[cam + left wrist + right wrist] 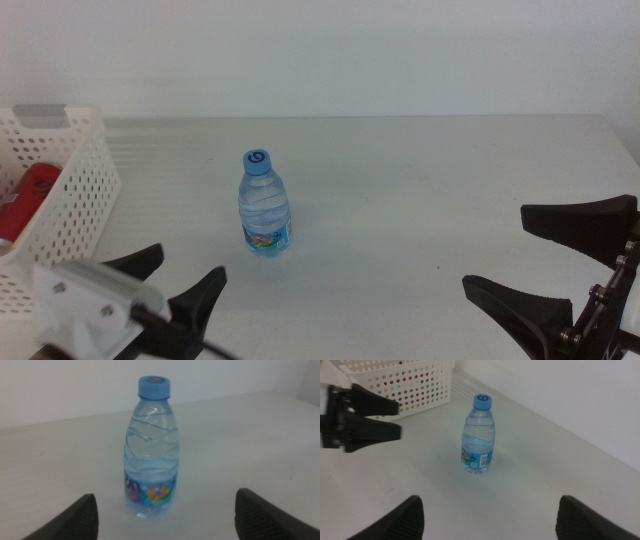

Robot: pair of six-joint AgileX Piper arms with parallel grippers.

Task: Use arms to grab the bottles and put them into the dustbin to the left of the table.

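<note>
My left gripper (180, 285), jaws apart, sits just near of the upright water bottle (265, 205) at mid-table. Right gripper (560, 265) waits, open. Risk: a jaw nudges the light bottle over.

Left gripper (180, 282), lower left of the middle view: two dark, tapered jaws with pointed tips, mounted on a white block-shaped housing (95, 305) bearing small round screw heads. A thick black cable (185, 338) runs from beneath the housing toward the bottom edge.

Right gripper (575, 255), lower right of the same view: two black wedge-shaped jaws on a black metal bracket (605, 310) with visible bolts and pivot screws.
</note>
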